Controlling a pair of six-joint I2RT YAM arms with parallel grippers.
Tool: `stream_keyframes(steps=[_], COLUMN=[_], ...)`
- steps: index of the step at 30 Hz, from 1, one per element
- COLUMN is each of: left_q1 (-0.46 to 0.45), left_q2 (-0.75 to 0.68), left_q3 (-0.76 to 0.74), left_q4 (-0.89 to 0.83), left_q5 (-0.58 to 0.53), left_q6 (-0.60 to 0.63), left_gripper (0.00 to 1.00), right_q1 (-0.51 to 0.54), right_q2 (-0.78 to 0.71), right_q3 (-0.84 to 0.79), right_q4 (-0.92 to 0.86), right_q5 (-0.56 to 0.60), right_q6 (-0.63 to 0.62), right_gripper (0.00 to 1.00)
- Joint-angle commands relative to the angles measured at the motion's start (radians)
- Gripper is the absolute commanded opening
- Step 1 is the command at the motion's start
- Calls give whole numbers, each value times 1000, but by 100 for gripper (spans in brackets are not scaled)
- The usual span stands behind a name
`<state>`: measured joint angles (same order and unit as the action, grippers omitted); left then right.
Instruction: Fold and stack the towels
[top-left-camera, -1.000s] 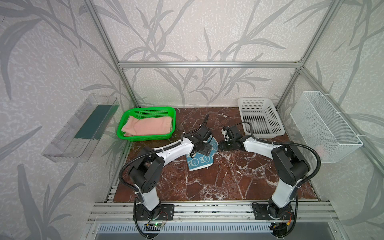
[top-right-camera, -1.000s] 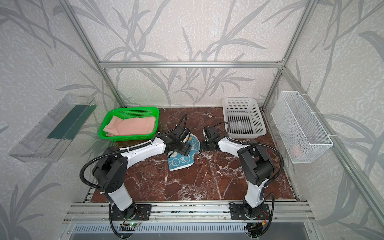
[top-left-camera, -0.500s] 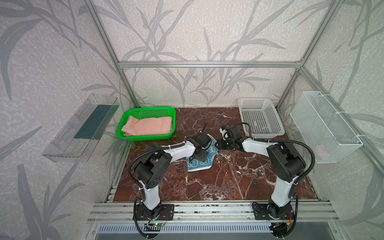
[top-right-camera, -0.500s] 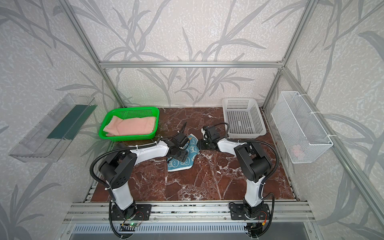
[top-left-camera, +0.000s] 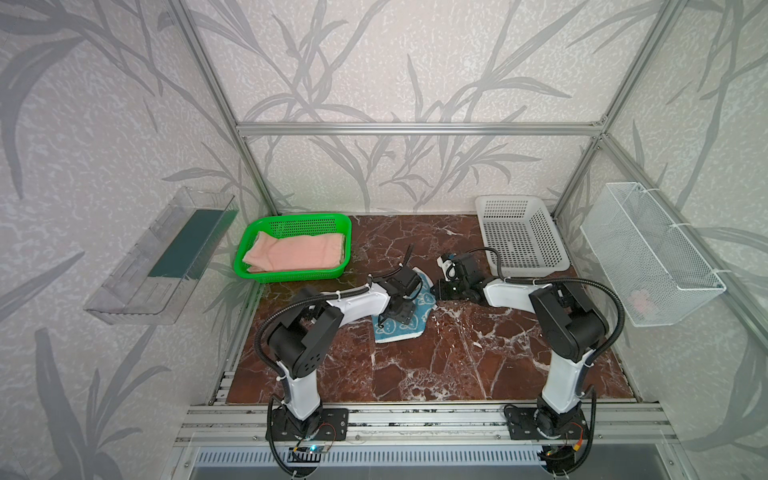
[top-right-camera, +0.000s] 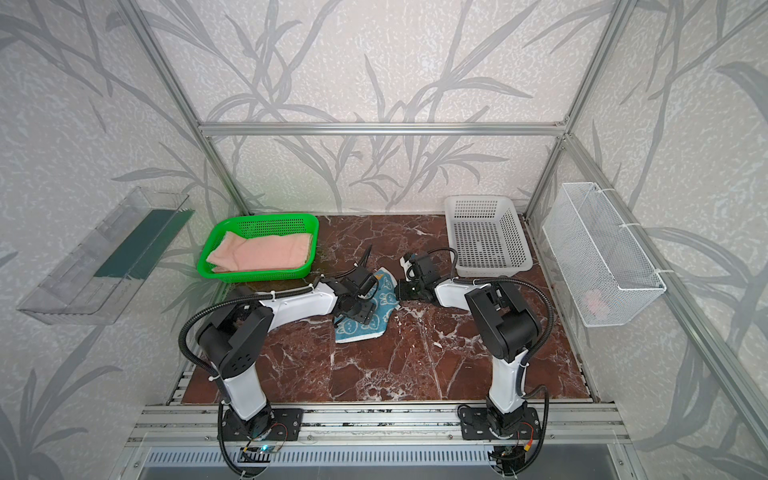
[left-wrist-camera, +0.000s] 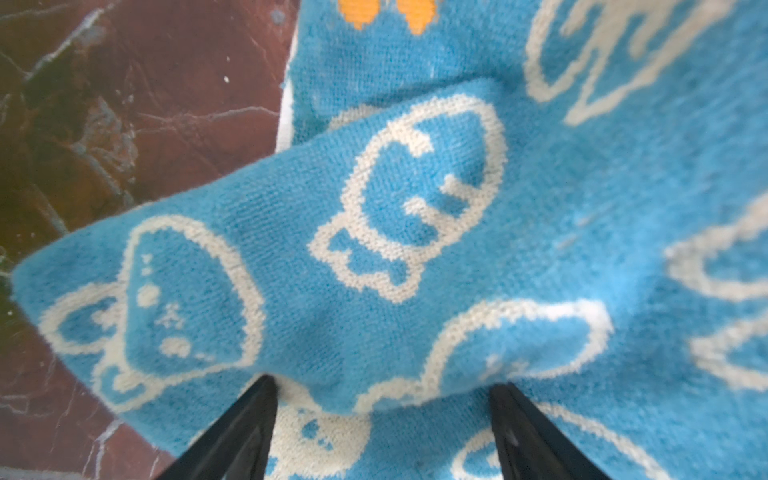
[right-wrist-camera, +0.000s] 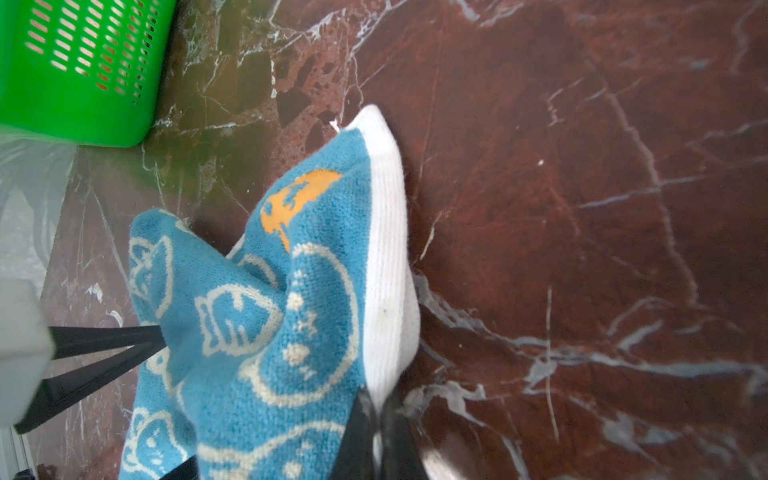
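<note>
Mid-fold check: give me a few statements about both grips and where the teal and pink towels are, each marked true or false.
1. The right gripper is shut on the white edge of the teal towel. True.
2. The left gripper is clamped shut. False: its jaws stand apart, with a raised fold of the teal towel between them.
3. The teal towel lies on the marble table between the two arms. True.
4. The pink towel lies spread on the table. False: it lies in the green basket at the back left.
</note>
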<state>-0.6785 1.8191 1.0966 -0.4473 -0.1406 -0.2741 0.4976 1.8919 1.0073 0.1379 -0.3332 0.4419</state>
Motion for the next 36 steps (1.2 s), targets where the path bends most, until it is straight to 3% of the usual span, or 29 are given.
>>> stream_keyframes(steps=[1, 7, 11, 19, 25, 31, 36], left_q1=[12, 19, 19, 18, 22, 38, 75], left_q2=[-9, -74, -141, -358, -452, -487, -526], left_q3=[-28, -13, 14, -61, -125, -145, -160], left_q4=[-21, 3, 0, 83, 104, 59, 16], left_q5=[-37, -44, -76, -177, -226, -280, -297], left_q6=[-23, -14, -10, -29, -20, -20, -40], left_gripper=[81, 81, 82, 82, 82, 82, 83], right_q1=[1, 0, 1, 47, 180, 270, 306], right_q2=[-84, -250, -337, -375, -323, -253, -234], right_q3=[-15, 77, 156, 310, 203, 66, 19], right_q4=[-9, -230, -281, -407, -416, -371, -387], right_q5=[15, 229, 340, 226, 200, 149, 25], right_q6=[-30, -192, -325, -568, -671, -654, -631], right_gripper=[0, 0, 0, 0, 0, 0, 15])
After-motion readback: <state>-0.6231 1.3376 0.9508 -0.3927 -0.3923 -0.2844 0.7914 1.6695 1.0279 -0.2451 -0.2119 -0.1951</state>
